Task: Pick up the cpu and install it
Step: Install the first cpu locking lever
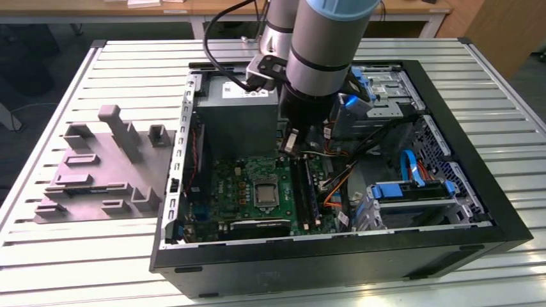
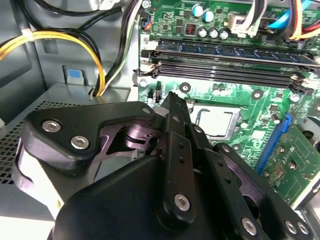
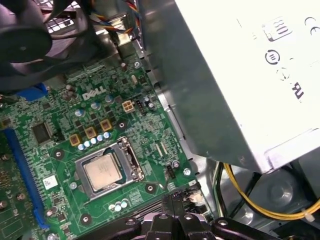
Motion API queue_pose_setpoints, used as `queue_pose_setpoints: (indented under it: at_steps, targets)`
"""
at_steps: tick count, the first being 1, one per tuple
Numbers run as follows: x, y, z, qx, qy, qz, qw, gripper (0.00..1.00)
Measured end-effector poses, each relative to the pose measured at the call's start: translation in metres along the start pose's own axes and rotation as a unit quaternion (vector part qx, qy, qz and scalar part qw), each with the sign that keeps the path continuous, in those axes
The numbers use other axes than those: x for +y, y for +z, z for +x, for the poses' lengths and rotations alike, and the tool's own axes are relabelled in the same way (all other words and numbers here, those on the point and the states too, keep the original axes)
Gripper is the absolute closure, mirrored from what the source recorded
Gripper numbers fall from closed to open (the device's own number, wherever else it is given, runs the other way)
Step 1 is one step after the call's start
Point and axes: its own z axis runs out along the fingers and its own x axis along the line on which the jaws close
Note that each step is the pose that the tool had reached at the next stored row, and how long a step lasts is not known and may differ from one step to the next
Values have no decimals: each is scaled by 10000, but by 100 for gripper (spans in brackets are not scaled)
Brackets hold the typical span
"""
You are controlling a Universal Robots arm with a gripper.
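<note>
The small flat square silvery-grey cpu is sitting in the framed socket near the middle of the green motherboard — already seated — while the black gripper is hovering just above with fingertips pinched narrow, holding nothing.

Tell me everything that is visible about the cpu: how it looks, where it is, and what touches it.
The cpu is a small flat square chip with a silvery-grey, metal-looking top and a pale tan rim. It lies flat inside the metal socket frame on the green motherboard, within the open computer case. In the second wrist view it shows just beyond the tool, which hangs above the board apart from it. Nothing but the socket touches it.
</note>
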Motion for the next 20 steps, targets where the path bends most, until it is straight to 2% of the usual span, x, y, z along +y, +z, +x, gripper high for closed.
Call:
queue_pose_setpoints:
  at_steps: [4, 11, 20]
  targets:
    - [22, 21, -40, -3, 0, -2, 10000, 89]
    - [76, 61, -49, -8, -14, -2, 10000, 89]
    - [102, 66, -8, 14, -201, -6, 9998, 89]
